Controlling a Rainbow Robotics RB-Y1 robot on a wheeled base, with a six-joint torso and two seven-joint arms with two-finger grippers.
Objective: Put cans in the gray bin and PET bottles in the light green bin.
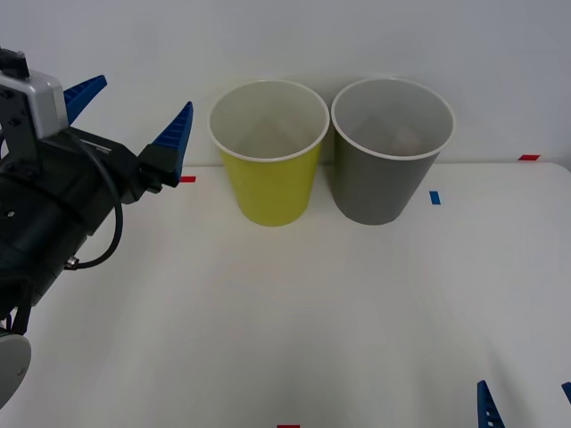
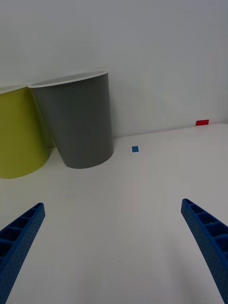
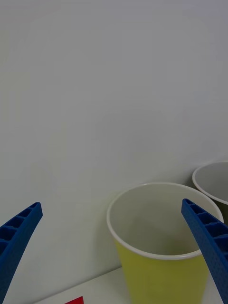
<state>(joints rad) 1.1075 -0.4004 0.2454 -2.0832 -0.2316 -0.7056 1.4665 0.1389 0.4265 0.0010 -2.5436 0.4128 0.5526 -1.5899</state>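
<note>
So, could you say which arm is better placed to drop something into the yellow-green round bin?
Likely left: the open left gripper is raised beside the yellow-green round bin at rim height, while the open right gripper sits low, nearer the dark gray round bin.

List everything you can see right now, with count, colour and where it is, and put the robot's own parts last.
light green bin: one, yellow-green with white rim, upright at the back of the table, left of the gray bin.
gray bin: one, dark gray with white rim, upright beside it.
table: one, white.
tape marks: three red, one blue, on the table.
left gripper: one, blue fingers open, raised left of the light green bin.
right gripper: one, blue fingers open, low at the near right.
</note>
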